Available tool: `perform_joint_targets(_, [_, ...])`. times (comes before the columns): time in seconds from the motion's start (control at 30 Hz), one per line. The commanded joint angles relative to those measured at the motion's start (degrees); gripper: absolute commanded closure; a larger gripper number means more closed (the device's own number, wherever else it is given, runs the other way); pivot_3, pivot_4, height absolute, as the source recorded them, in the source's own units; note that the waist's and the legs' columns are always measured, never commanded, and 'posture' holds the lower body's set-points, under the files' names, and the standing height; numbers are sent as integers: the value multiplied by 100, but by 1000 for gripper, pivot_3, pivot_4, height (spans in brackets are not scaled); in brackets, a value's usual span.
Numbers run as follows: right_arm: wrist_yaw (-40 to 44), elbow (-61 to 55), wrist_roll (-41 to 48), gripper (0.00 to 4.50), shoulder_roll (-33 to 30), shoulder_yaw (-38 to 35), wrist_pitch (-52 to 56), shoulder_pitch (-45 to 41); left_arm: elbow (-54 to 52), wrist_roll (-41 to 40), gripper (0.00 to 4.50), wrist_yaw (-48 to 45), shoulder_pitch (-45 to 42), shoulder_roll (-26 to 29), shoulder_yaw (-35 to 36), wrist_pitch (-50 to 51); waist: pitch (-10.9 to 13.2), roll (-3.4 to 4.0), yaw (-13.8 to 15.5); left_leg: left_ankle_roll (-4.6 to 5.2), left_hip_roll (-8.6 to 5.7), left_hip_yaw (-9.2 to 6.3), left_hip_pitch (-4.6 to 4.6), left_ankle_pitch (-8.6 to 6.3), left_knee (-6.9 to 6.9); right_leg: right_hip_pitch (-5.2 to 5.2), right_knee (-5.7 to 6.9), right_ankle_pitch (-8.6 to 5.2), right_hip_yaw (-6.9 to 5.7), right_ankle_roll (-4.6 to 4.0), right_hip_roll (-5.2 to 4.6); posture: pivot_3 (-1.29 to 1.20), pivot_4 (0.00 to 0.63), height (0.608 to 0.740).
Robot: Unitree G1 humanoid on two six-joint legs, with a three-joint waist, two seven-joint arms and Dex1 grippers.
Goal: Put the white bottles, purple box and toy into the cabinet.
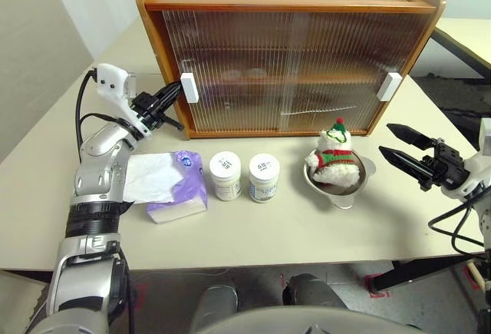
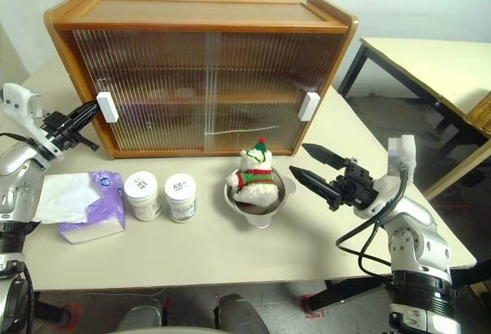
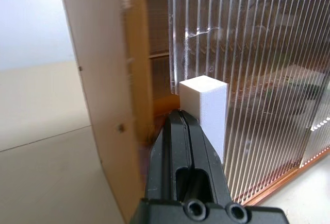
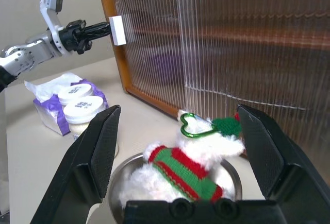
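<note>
The cabinet [image 1: 288, 54] stands at the back of the pale worktop [image 1: 253, 226], wide and orange-brown, with two shelves dimly showing behind ribbed translucent sliding doors. Both doors look closed, each with a white block handle near its outer edge: the left handle [image 1: 189, 87] and the right handle [image 1: 390, 86].

In front of it, towards the left, lies the purple box [image 1: 178, 190], a soft lavender tissue pack with crumpled white tissue spilling from its top. Just beside it stand the two white bottles, the left bottle [image 1: 225, 175] and the right bottle [image 1: 264, 177], short jars close together, with wide round lids carrying small printed labels. Further right the toy [image 1: 334, 157] sits in a steel bowl [image 1: 341, 190]: a white plush snowman with a red-and-green scarf and pointed hat, a green clip at its head.

The left hand [image 1: 176, 89] has its fingers pressed together, holding nothing, tips at the left handle. The right hand [image 1: 394, 143] hangs above the worktop to the right of the bowl, fingers spread wide and empty, aimed at the toy.
</note>
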Motion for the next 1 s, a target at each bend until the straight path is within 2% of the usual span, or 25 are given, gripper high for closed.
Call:
perform_joint_targets(0.03, [68,95,-45,0,-25,19,-66,7,89,99,4478,-156,-109,-109,-247,-35,0,0,-1,1,-1,0,-2,-1,0,0,0,6,0,-10,0,-161,0,740])
perform_joint_targets(0.47, [299,-14,47,0,-18,78,88,20,473,303,4478,-381,-735,-579,-836,-138,-1,1,-18,14,-14,0,-12,-9,10,12,-6,-7,8,20,-2,-177,0,740])
perform_joint_targets(0.77, [224,-264,63,0,-14,113,248,130,747,464,4478,-361,-1082,-1458,-1307,-168,0,0,-24,29,-20,0,-11,-17,39,30,-10,-23,9,61,-4,-197,0,740])
perform_joint_targets(1.0, [-5,-586,89,0,32,119,401,159,1259,605,4478,-474,-1493,-1740,-1503,-296,0,0,-84,39,-22,1,-10,-24,55,38,-12,-31,11,91,-4,-206,0,740])
